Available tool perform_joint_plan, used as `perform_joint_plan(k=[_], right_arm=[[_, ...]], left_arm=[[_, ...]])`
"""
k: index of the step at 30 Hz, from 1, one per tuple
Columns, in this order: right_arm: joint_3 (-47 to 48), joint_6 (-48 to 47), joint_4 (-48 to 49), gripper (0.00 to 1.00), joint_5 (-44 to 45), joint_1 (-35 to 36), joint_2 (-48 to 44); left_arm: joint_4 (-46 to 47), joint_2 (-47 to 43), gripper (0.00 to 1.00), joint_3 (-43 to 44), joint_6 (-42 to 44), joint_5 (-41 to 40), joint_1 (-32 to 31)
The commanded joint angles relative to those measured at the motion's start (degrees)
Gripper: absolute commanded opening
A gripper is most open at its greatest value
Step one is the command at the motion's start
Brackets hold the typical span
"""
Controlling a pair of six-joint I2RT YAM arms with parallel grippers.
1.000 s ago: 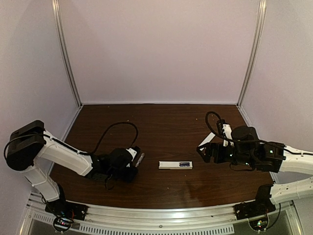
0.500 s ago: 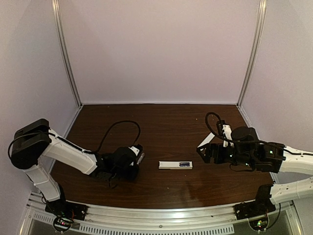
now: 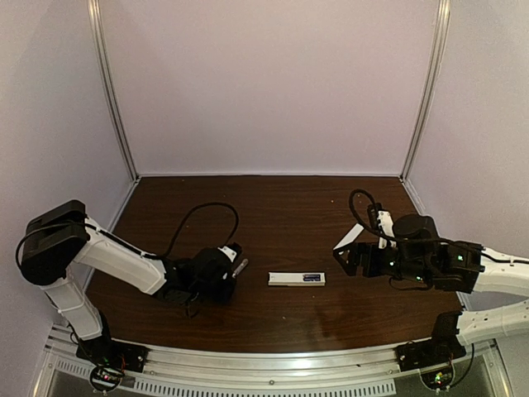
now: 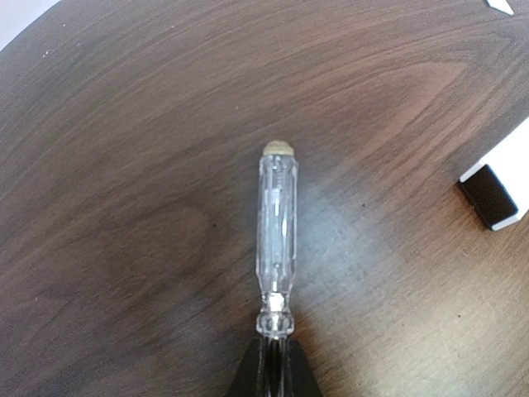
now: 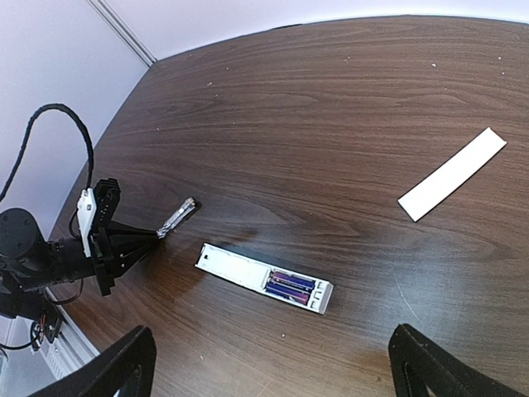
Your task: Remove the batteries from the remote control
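Two batteries point(image 5: 289, 286) sit in one remote control point(image 5: 240, 268), one screwdriver point(image 4: 275, 219) near.

Left end effector point(image 4: 273, 370) low, pinched closed, right end effector point(image 5: 277, 364) spread wide

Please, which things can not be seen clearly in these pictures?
- Left wrist view: the blade of the clear-handled screwdriver is hidden inside the left gripper; the right edge cuts off the slim white remote control.
- Right wrist view: the marks on the purple batteries are too small.
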Motion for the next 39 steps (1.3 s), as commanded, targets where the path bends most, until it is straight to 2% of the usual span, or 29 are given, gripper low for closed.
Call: perform_joint_plan(k=[1,11,17,31,39], right_arm=[[-0.8,-0.7,0.4,1.0,-1.2,0.4,-0.3],[0.1,-2.2,1.8,1.0,-5.6,0.4,0.4],[0.1,-2.9,6.1,1.0,-14.4,0.4,2.4],[3.9,0.6,4.7,1.0,-24.5,0.4,6.8],[8.8,4.3,3.2,1.0,-31.2,0.3,11.7]], left_arm=[[1.9,-1.2,0.0,-0.2,4.0,2.9,-0.1],[6.3,-10.2,0.0,-2.6,11.2,9.5,-0.2],[11.1,-13.5,0.0,-3.0,17.8,16.6,-0.7],[22.7,-11.4,0.0,-2.7,33.4,38.2,-1.3],[24.4,-10.6,0.0,-1.8,38.1,42.8,-1.3]])
